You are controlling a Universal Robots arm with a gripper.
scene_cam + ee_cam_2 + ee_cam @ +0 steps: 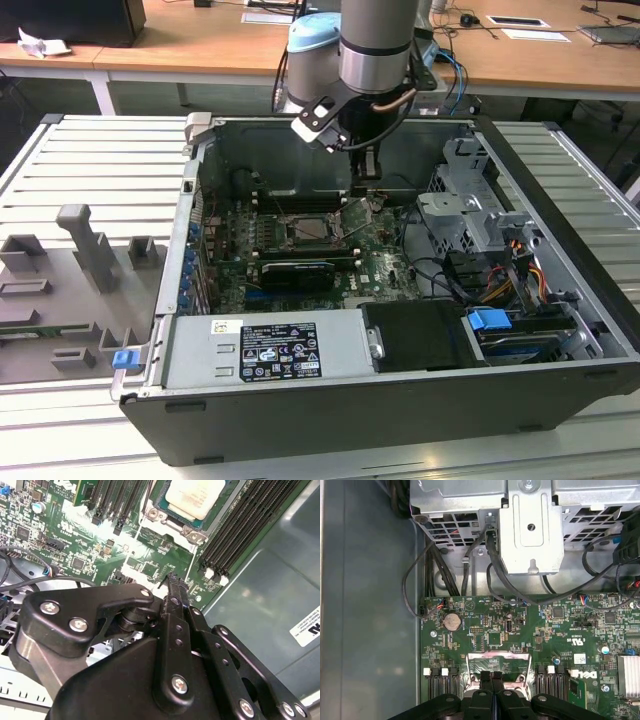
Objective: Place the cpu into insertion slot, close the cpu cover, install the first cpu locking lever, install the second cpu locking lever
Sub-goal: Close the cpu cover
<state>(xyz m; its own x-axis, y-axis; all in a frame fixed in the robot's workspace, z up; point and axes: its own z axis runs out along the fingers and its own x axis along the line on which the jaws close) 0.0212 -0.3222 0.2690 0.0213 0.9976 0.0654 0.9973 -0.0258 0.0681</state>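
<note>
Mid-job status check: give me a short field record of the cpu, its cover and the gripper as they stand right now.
cpu: seated in the socket, pale face up
cpu cover: raised at the socket edge, not down over the cpu
gripper: shut, fingers together, tips low over the motherboard right at the raised cover
contact with cover: cannot tell
motherboard: flat inside the open computer case
locking levers: position not clear
</note>
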